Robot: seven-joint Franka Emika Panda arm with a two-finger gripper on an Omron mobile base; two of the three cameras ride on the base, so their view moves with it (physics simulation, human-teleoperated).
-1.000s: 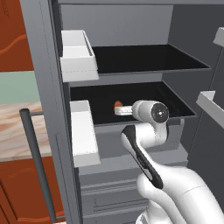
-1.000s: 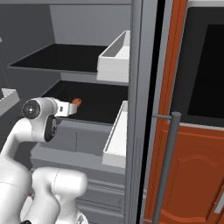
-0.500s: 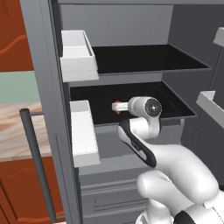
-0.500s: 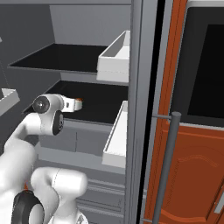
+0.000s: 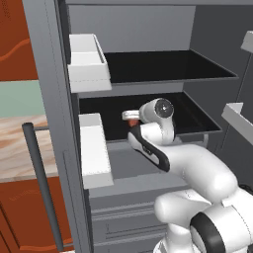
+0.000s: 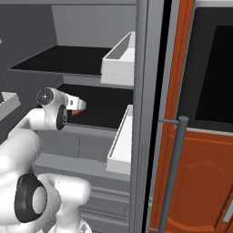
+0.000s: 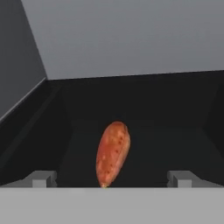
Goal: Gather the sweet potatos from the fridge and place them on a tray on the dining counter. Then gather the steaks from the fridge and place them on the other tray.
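As the arm has pushed deeper into the fridge [image 5: 54,99] over the last second, you see, left base view: wrist now at the sweet potato [image 5: 130,116] on the lower shelf [image 5: 197,123].

Right base view: potato at the wrist's far end.

Hand view: tool [image 7: 112,179] fully open, empty, fingertips [image 7: 41,178] flanking the potato's near end; judged ready for pickup.

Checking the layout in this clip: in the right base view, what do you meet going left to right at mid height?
White arm → sweet potato → white door bin → grey door edge → bar handle → red-brown cabinet.
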